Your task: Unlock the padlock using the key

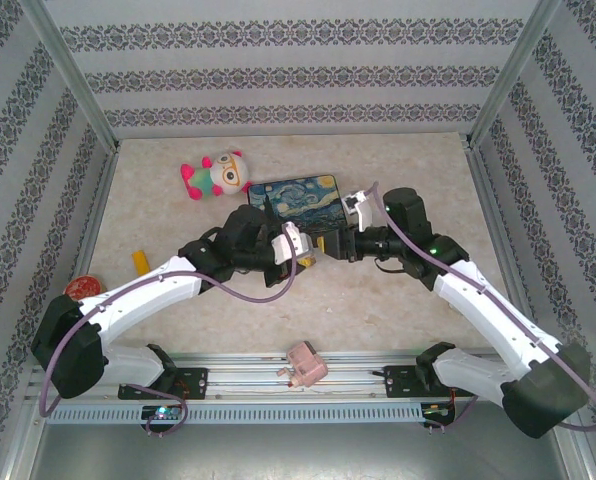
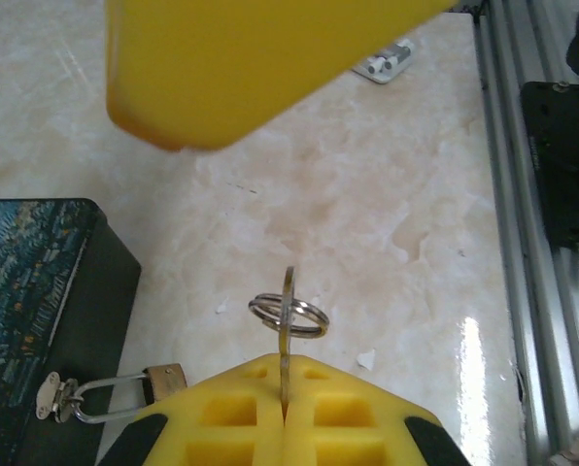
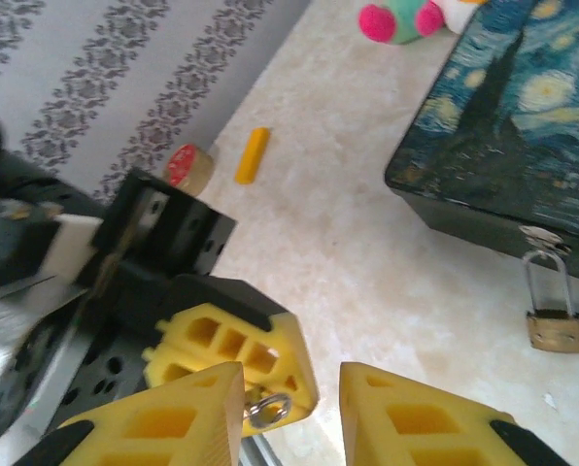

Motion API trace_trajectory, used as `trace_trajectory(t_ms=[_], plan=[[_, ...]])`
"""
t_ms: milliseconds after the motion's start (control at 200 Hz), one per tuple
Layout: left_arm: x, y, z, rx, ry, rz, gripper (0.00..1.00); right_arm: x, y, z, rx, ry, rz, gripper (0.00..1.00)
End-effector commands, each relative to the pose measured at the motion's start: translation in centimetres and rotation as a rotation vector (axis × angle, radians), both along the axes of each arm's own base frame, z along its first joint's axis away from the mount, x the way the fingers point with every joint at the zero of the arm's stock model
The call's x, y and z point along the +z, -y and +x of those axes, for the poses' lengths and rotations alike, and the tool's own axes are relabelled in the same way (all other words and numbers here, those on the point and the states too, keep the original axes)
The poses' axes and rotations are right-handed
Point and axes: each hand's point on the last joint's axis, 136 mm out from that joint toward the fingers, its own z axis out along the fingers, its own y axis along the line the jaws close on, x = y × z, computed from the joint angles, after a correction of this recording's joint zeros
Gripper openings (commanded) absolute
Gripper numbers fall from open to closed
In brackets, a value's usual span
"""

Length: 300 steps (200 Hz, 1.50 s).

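My left gripper (image 2: pixel 285 413) is shut on the key (image 2: pixel 288 301), which stands up edge-on between the yellow fingers (image 2: pixel 221 408) with its silver ring (image 2: pixel 288 316) around it. The brass padlock (image 2: pixel 163 381) hangs by its thin shackle from the hasp of the painted tin box (image 2: pixel 37 291), just left of that gripper. In the right wrist view my right gripper (image 3: pixel 289 408) is open, and the left gripper's fingers (image 3: pixel 226 349) with the ring (image 3: pixel 268 408) sit just beyond its gap. The padlock (image 3: pixel 554 328) hangs below the box (image 3: pixel 523 116) to the right. From above, both grippers (image 1: pixel 308 258) (image 1: pixel 330 240) meet in front of the box (image 1: pixel 296 195).
A pink and green plush toy (image 1: pixel 216 173) lies left of the box. A yellow block (image 1: pixel 140 262) and a red round thing (image 1: pixel 81 288) lie near the left wall. A pink blocky object (image 1: pixel 305 362) rests on the rail at the near edge.
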Motion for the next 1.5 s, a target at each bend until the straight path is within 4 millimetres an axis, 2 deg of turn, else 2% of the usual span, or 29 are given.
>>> trace_trajectory(t_ms=[0,185,325,760,1084,1359,1494], plan=[[0.7,-0.5,-1.5,-0.069,-0.045,-0.007,0.00,1.5,-0.5,-1.1,0.082,0.076,0.076,0.32],[0.7,-0.8,-1.4,-0.076,-0.078,0.005,0.00,1.6,-1.1,-2.0,0.135,0.061,0.112,0.30],[0.8,-0.8,-1.8,-0.101,-0.099,0.008,0.00,1.0,-1.5,-2.1,0.159,0.037,0.111,0.29],[0.8,-1.1,-1.3,-0.085,-0.106,0.010,0.00,-0.9,-2.8,-3.4,0.242,-0.020,0.074,0.31],[0.9,-1.0,-1.2,-0.090,-0.120,0.001,0.00,-1.6,-3.1,-3.4,0.254,-0.033,0.052,0.30],[0.8,-1.0,-1.3,-0.092,-0.131,0.003,0.00,-2.1,-3.1,-3.3,0.247,-0.036,0.032,0.24],[0.8,-1.0,-1.3,-0.093,-0.128,0.003,0.00,-2.4,-3.1,-3.1,0.240,-0.041,0.022,0.18]])
